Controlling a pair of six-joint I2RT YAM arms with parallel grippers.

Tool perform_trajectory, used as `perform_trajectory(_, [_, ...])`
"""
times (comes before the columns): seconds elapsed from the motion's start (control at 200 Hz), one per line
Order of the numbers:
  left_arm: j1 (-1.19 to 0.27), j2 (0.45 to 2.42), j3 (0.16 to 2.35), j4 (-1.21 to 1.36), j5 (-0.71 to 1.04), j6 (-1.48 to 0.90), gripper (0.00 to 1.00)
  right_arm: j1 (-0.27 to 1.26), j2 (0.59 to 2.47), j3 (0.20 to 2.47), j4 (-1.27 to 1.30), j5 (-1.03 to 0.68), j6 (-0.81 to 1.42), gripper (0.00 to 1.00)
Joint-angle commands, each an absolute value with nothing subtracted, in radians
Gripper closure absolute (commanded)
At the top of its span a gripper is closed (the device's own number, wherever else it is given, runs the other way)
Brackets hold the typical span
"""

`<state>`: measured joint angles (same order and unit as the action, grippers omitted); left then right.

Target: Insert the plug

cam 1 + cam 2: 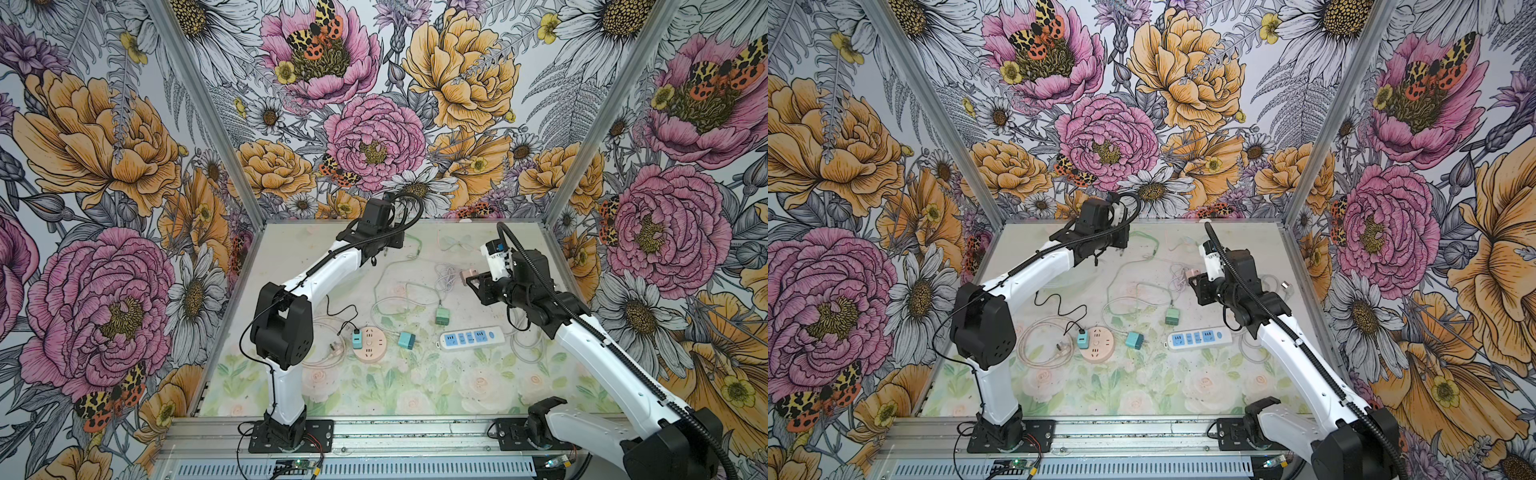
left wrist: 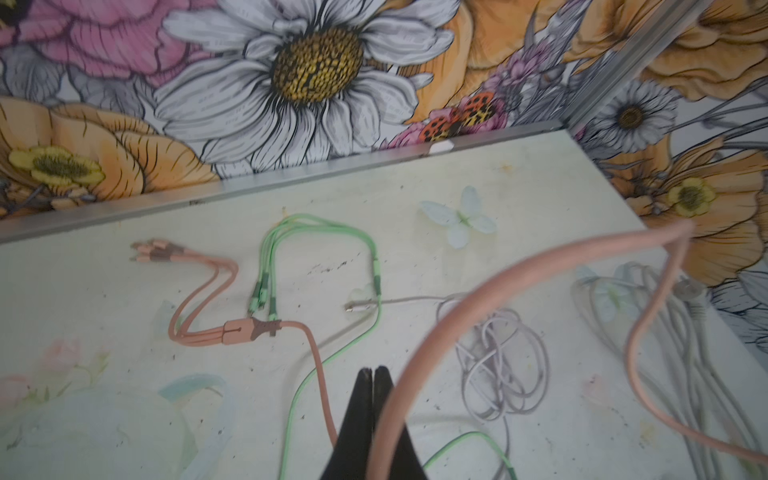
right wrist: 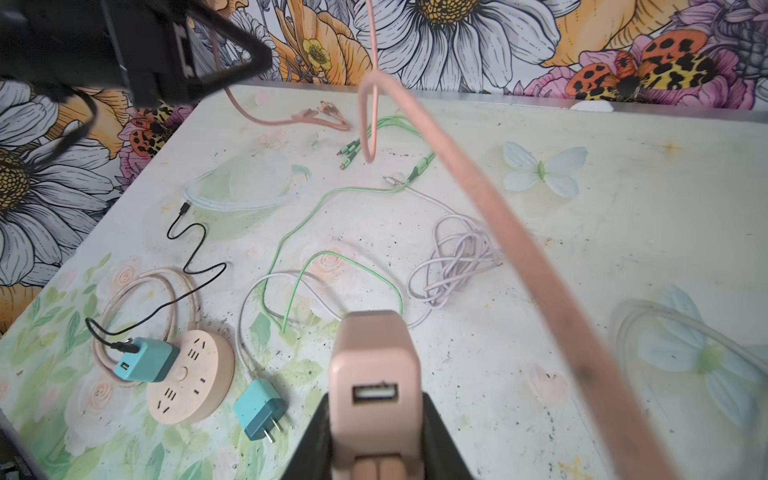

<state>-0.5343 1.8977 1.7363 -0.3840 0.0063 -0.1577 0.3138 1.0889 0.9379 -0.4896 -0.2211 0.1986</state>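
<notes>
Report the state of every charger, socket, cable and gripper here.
left gripper, shut; grip on the pink cable unclear
right gripper, shut on the pink charger
pink charger, port empty
round socket, holds one teal charger
loose teal charger, lying unplugged
white power strip, no plugs in it

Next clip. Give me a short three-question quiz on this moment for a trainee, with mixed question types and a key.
1. True or false: a cable is plugged into the USB port of the pink charger held by the right tool.
2. What is plugged into the round socket? A) one teal charger with a black cable B) two teal chargers C) nothing at all
3. Fill in: the jaws of the left tool are ____ (open/shut).
Key: 1 false; 2 A; 3 shut.
</notes>
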Motion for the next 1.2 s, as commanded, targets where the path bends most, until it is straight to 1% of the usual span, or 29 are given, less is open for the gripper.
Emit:
perform_trajectory(0.0, [-0.596, 1.907, 1.837, -0.378, -0.032, -0.142, 1.00, 0.316, 1.042, 0.918, -0.484, -0.141, 0.224, 1.00])
perform_trajectory(0.23, [-0.662, 2.079, 2.155, -0.379, -0.097, -0.143, 1.00, 0.315, 1.008, 0.883, -0.488, -0.094, 0.257, 1.00])
perform_trajectory(0.36, [-0.687, 2.162, 2.323, -0.383, -0.091, -0.142, 1.00, 0.315, 0.987, 0.865, -0.497, -0.079, 0.262, 1.00])
perform_trajectory(0.716, [-0.730, 2.310, 2.609, -0.384, -0.065, -0.142, 1.00, 0.313, 0.971, 0.841, -0.502, -0.008, 0.290, 1.00])
perform_trajectory(0.836, [-0.735, 2.350, 2.657, -0.365, -0.011, -0.147, 1.00, 0.313, 0.982, 0.835, -0.502, 0.001, 0.308, 1.00])
perform_trajectory(0.991, [-0.740, 2.375, 2.633, -0.262, 0.070, -0.153, 1.00, 0.313, 0.985, 0.824, -0.502, 0.026, 0.321, 1.00])
perform_trajectory(1.196, [-0.741, 2.429, 2.609, -0.131, 0.114, -0.208, 1.00, 0.313, 0.990, 0.815, -0.501, 0.034, 0.346, 1.00])
